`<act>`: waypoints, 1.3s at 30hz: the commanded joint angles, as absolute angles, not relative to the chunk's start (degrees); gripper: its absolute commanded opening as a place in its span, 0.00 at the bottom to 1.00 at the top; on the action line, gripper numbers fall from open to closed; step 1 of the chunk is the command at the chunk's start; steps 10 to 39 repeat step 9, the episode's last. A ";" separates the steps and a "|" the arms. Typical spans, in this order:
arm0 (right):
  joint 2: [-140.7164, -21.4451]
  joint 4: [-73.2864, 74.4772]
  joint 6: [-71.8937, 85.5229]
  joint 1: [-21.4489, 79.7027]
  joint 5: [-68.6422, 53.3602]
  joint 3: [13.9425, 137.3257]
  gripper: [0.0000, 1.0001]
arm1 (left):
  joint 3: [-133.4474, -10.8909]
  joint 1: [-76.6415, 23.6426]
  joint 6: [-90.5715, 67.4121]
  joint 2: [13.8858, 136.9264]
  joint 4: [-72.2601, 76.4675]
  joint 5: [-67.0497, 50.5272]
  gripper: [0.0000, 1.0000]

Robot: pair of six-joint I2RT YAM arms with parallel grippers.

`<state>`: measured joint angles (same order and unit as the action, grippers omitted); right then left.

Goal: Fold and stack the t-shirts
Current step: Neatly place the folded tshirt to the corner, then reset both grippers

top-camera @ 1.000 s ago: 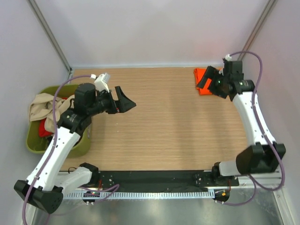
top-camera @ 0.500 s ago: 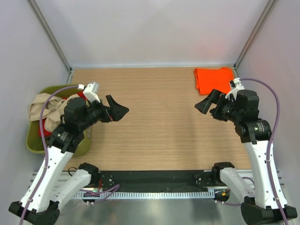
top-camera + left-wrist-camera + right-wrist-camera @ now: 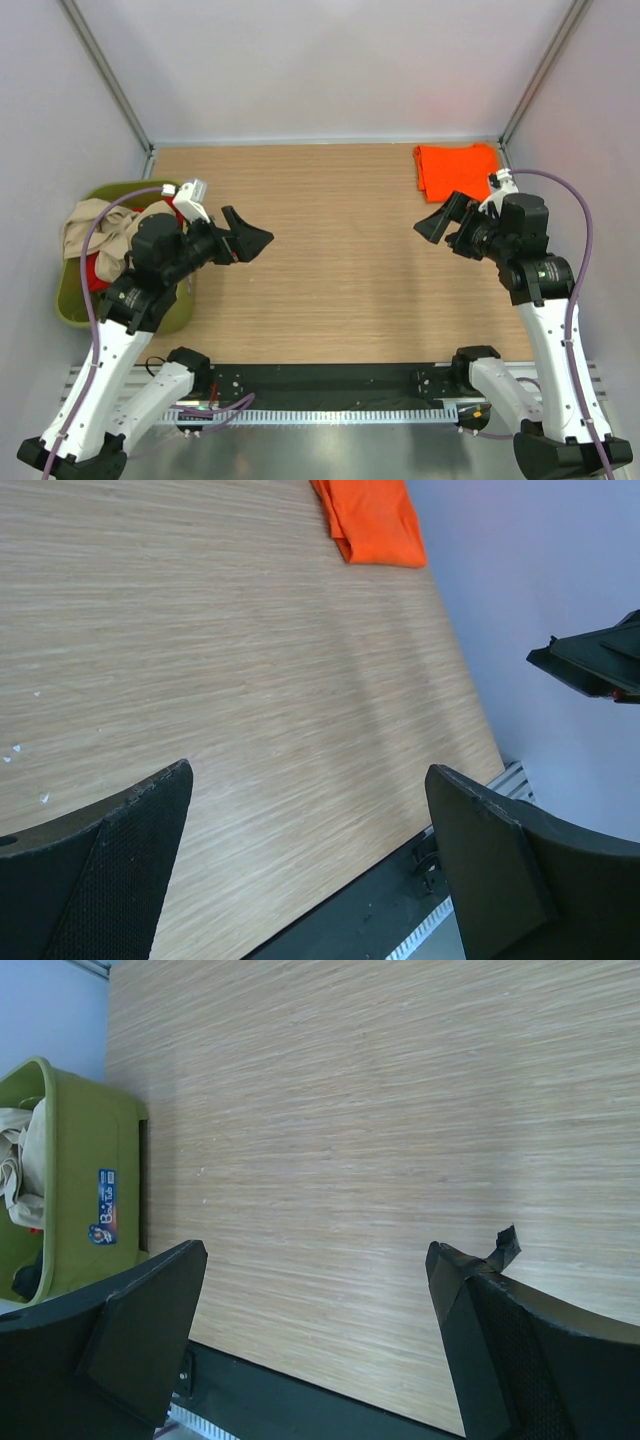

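Here we see both pincers released, jaws spread wide with nothing between them. Our left gripper (image 3: 250, 238) hovers over the table (image 3: 340, 270) at nine o'clock, our right gripper (image 3: 432, 222) at three. The folded orange t-shirt (image 3: 457, 170) lies flat at one o'clock. A beige t-shirt (image 3: 88, 228) and a red t-shirt (image 3: 95, 272) sit heaped in the green tub (image 3: 70, 310) at nine o'clock.

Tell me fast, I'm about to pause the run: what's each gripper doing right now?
Left gripper: open, holding nothing.
Right gripper: open, holding nothing.
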<state>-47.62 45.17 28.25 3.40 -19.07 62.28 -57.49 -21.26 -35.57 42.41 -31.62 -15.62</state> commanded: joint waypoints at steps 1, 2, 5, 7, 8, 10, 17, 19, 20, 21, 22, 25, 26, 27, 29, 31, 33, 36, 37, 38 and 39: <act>-47.02 42.80 28.21 3.52 -20.04 62.67 1.00 | -58.80 -21.36 -35.86 41.84 -31.03 -16.79 1.00; -46.93 42.63 28.21 3.43 -20.21 62.58 1.00 | -58.89 -21.36 -35.95 41.75 -31.03 -16.87 1.00; -46.67 41.84 28.65 3.43 -21.00 62.23 1.00 | -59.41 -21.36 -36.04 41.22 -31.20 -17.40 1.00; -46.85 41.05 29.18 3.51 -21.44 61.88 1.00 | -59.50 -21.36 -36.04 40.96 -31.29 -17.40 1.00; -46.76 40.78 29.44 3.43 -21.62 61.70 1.00 | -59.68 -21.27 -35.69 40.70 -31.55 -17.32 1.00; -46.93 40.17 29.70 3.43 -21.62 61.61 1.00 | -59.85 -21.36 -35.60 40.69 -31.64 -17.14 1.00; -46.93 40.17 29.70 3.43 -21.62 61.61 1.00 | -59.85 -21.36 -35.60 40.69 -31.64 -17.14 1.00; -46.93 40.17 29.70 3.43 -21.62 61.61 1.00 | -59.85 -21.36 -35.60 40.69 -31.64 -17.14 1.00; -46.93 40.17 29.70 3.43 -21.62 61.61 1.00 | -59.85 -21.36 -35.60 40.69 -31.64 -17.14 1.00; -46.93 40.17 29.70 3.43 -21.62 61.61 1.00 | -59.85 -21.36 -35.60 40.69 -31.64 -17.14 1.00; -46.93 40.17 29.70 3.43 -21.62 61.61 1.00 | -59.85 -21.36 -35.60 40.69 -31.64 -17.14 1.00; -46.93 40.17 29.70 3.43 -21.62 61.61 1.00 | -59.85 -21.36 -35.60 40.69 -31.64 -17.14 1.00; -46.93 40.17 29.70 3.43 -21.62 61.61 1.00 | -59.85 -21.36 -35.60 40.69 -31.64 -17.14 1.00; -46.93 40.17 29.70 3.43 -21.62 61.61 1.00 | -59.85 -21.36 -35.60 40.69 -31.64 -17.14 1.00; -46.93 40.17 29.70 3.43 -21.62 61.61 1.00 | -59.85 -21.36 -35.60 40.69 -31.64 -17.14 1.00; -46.93 40.17 29.70 3.43 -21.62 61.61 1.00 | -59.85 -21.36 -35.60 40.69 -31.64 -17.14 1.00; -46.93 40.17 29.70 3.43 -21.62 61.61 1.00 | -59.85 -21.36 -35.60 40.69 -31.64 -17.14 1.00; -46.93 40.17 29.70 3.43 -21.62 61.61 1.00 | -59.85 -21.36 -35.60 40.69 -31.64 -17.14 1.00; -46.93 40.17 29.70 3.43 -21.62 61.61 1.00 | -59.85 -21.36 -35.60 40.69 -31.64 -17.14 1.00; -46.93 40.17 29.70 3.43 -21.62 61.61 1.00 | -59.85 -21.36 -35.60 40.69 -31.64 -17.14 1.00; -46.93 40.17 29.70 3.43 -21.62 61.61 1.00 | -59.85 -21.36 -35.60 40.69 -31.64 -17.14 1.00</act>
